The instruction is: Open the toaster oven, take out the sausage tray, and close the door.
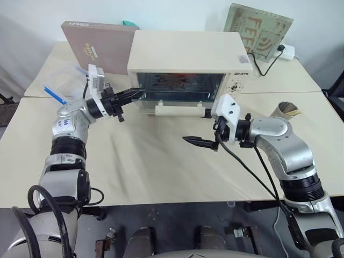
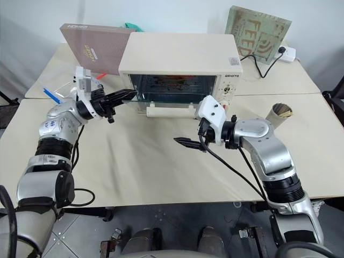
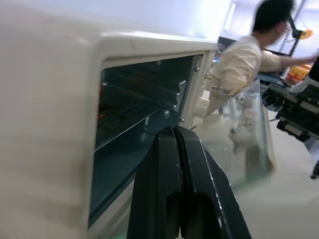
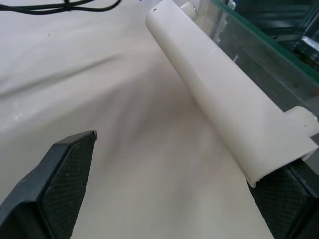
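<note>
The cream toaster oven (image 1: pixel 185 51) stands at the back of the table with its glass door (image 1: pixel 172 100) partly open and the bar handle (image 1: pixel 180 110) low at the front. Inside the dark cavity a thin metal edge (image 3: pixel 130 130) and a reddish streak (image 1: pixel 173 81) show; I cannot make out the sausage tray clearly. My left gripper (image 1: pixel 137 93) is shut on nothing, its tips at the left edge of the opening, just above the door. My right gripper (image 1: pixel 196 141) hangs open over the table just in front of the handle (image 4: pixel 229 99), one finger (image 4: pixel 284 199) under the handle's end.
A brown flat box (image 1: pixel 97 45) leans behind the oven's left side. A clear blue-edged container (image 1: pixel 59 88) lies at the far left. A cardboard tube (image 1: pixel 285 110) stands right. A green board (image 1: pixel 259 29) and socket (image 1: pixel 286 51) sit behind. A person (image 3: pixel 244 59) shows beyond the table.
</note>
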